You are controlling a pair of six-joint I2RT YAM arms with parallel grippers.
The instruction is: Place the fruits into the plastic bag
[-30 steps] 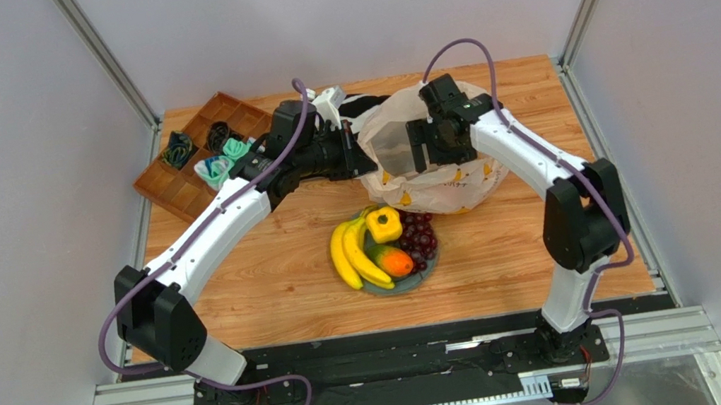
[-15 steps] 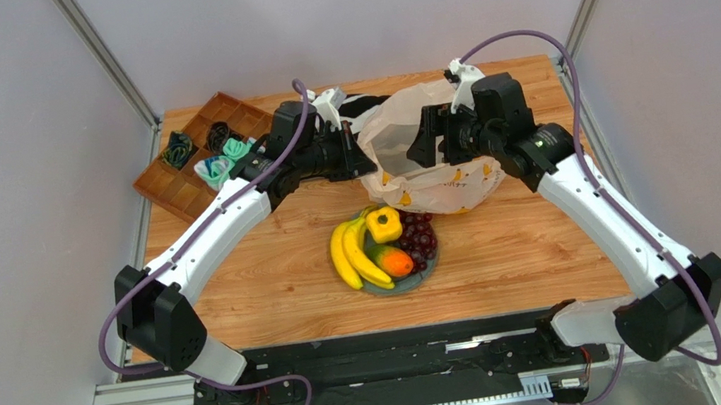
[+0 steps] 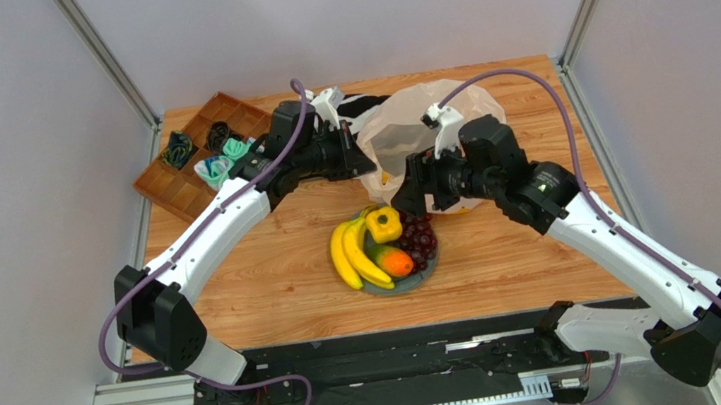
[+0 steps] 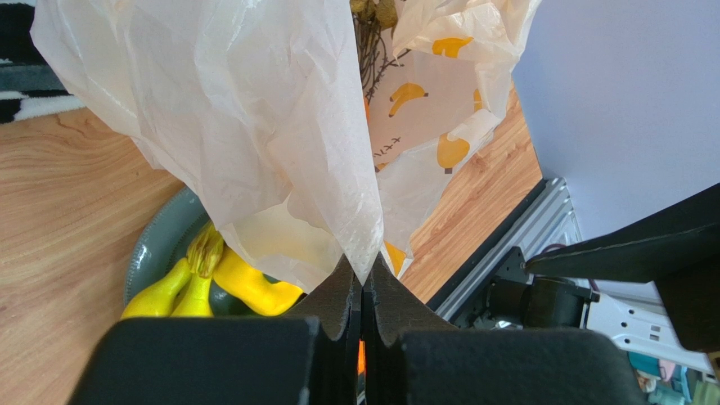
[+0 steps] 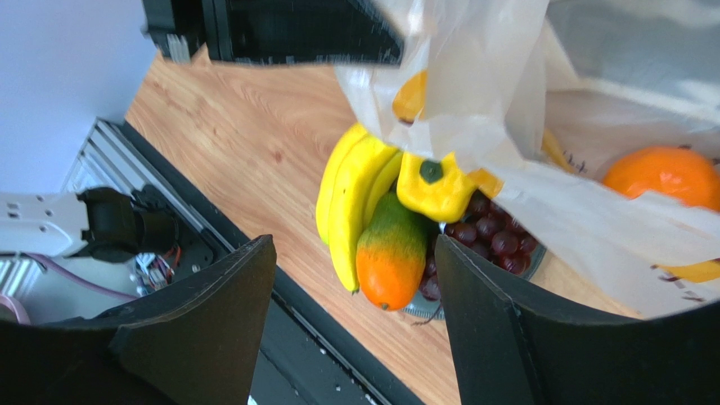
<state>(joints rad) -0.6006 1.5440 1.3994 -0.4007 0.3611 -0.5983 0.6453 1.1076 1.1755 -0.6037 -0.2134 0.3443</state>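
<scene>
The plastic bag (image 3: pixel 435 132) stands at the back of the table, and a round orange (image 5: pixel 668 173) shows inside it. My left gripper (image 3: pixel 364 155) is shut on the bag's near edge (image 4: pixel 338 194) and holds it up. The grey plate (image 3: pixel 427 271) in front holds the bananas (image 3: pixel 346 256), the small yellow fruit (image 3: pixel 383 225), the orange-green fruit (image 3: pixel 396 261) and the dark grapes (image 3: pixel 421 236). My right gripper (image 3: pixel 415 192) is open and empty, hovering above the plate beside the bag. In the right wrist view the orange-green fruit (image 5: pixel 390 253) lies between my open fingers (image 5: pixel 211 329).
A brown compartment tray (image 3: pixel 182 186) with dark and teal items sits at the back left. A zebra-striped cloth (image 3: pixel 362 106) lies behind the bag. The black rail (image 3: pixel 397 345) runs along the table's near edge.
My right gripper has left the bag's mouth and swung up and left toward the plate, with its elbow swinging out to the right. The left arm has not moved.
</scene>
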